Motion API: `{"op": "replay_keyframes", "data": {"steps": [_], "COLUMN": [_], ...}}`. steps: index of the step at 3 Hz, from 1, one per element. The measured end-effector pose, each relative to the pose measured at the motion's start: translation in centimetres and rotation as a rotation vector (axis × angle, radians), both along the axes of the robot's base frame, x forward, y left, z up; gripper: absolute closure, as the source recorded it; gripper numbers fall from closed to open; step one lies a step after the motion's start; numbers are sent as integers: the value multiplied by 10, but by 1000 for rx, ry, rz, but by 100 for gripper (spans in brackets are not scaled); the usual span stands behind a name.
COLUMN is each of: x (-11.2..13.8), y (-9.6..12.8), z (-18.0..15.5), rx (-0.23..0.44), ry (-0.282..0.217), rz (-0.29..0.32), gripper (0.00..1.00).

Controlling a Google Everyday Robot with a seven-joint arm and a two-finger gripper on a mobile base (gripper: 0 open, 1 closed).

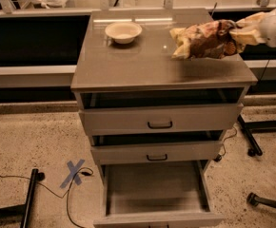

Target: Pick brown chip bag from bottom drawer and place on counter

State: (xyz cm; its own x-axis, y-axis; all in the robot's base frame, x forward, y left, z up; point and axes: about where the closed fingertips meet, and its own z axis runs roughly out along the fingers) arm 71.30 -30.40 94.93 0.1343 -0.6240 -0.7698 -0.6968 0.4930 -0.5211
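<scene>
The brown chip bag is crinkled, dark brown with tan ends, and hangs just above the right side of the counter. My gripper comes in from the right edge of the camera view and is shut on the bag's right end. The bag stretches left from the gripper, roughly level. The bottom drawer stands pulled out below, its grey interior bare.
A round cream bowl sits at the back left of the counter. The two upper drawers are slightly open. A blue tape X and cables lie on the floor at left. Chair legs and casters stand at right.
</scene>
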Motion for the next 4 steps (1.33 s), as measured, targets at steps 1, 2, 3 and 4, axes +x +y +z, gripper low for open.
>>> {"op": "replay_keyframes", "data": {"steps": [1,2,3,4], "x": [23,28,29,29], "y": [35,39,42,45], "z": [-14,-15,-16,-18], "rx": [74,83,83,84], "ry": [-2,-11,-8,-6], "rz": [-25,-31,-25,-20], "gripper": [82,58,35,12]}}
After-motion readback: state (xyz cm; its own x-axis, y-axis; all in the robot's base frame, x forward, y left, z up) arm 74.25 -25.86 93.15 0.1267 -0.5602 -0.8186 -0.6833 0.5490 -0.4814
